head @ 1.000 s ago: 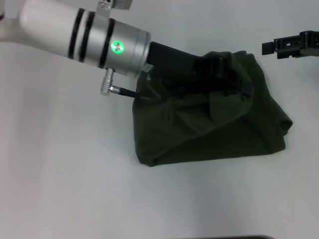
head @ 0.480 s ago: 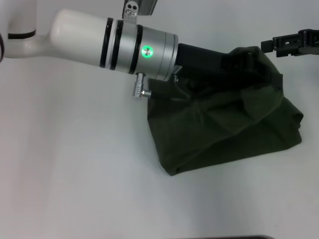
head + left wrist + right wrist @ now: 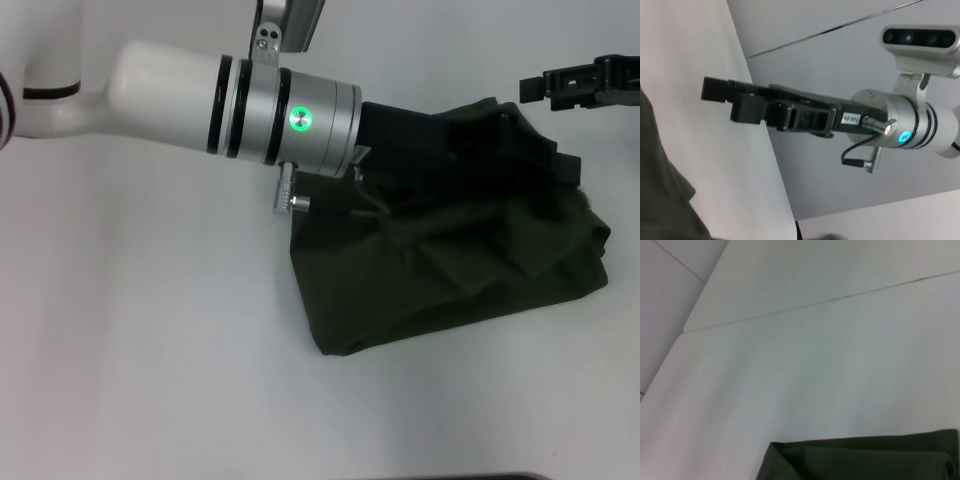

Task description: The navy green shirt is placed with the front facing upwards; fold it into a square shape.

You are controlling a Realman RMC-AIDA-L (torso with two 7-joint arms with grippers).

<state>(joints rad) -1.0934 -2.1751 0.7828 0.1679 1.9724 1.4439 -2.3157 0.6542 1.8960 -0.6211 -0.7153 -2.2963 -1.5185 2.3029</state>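
White table (image 3: 150, 380) fills the head view, its bare surface running out on every side of both claws.

Shirt (image 3: 450, 270), dark olive green, lies on the table as a rumpled, roughly four-sided bundle, directly under and in front of the left claw. No lettering or collar showing from here. Near edge folded fairly straight; top layer creased and bunched where the left claw sits on it. Right wrist view catches only a folded edge of it (image 3: 860, 460) against the table.

Left arm (image 3: 200, 95) reaches in across the table, white tube into a silver wrist with a green light. Left claw (image 3: 520, 165) is low on the far part of the shirt, black fingers buried in or against the dark cloth. Cannot tell whether it's gripping fabric or spread apart, black on dark green hides the tips.

Right claw (image 3: 545, 88) hangs off the shirt, just beyond its far corner and near the left claw, not touching cloth. In the left wrist view its fingers (image 3: 717, 90) are open, with nothing between them.
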